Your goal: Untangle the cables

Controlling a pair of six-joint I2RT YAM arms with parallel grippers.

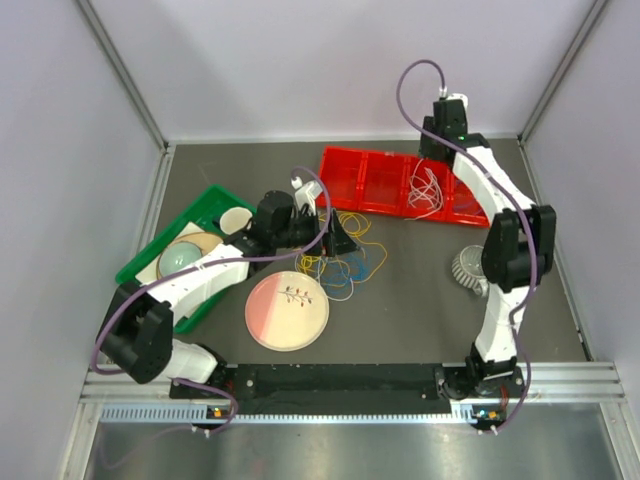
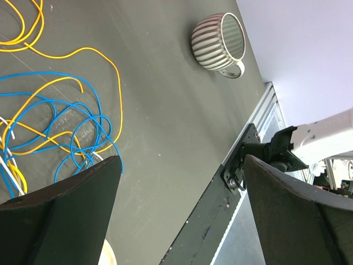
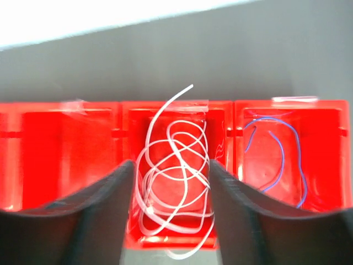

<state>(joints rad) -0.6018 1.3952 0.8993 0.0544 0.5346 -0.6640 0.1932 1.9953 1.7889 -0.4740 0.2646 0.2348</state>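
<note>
A tangle of yellow, blue and white cables [image 1: 340,265] lies on the dark table in the middle. In the left wrist view its blue and yellow loops [image 2: 55,121] sit up and left of my fingers. My left gripper [image 1: 338,238] [image 2: 182,210] hangs open over the tangle's edge, with nothing between its jaws. My right gripper [image 1: 435,158] [image 3: 171,165] stands open above the red tray [image 1: 345,170]. A coiled white cable [image 3: 174,176] [image 1: 427,190] lies loose in the compartment below its jaws. A thin blue cable [image 3: 281,160] lies in the compartment beside it.
A ribbed grey mug [image 1: 467,268] [image 2: 219,41] stands by the right arm. A pink plate [image 1: 287,310] lies near the front. A green tray [image 1: 205,205] with bowls sits at the left. The red tray's [image 3: 60,143] left compartment holds nothing.
</note>
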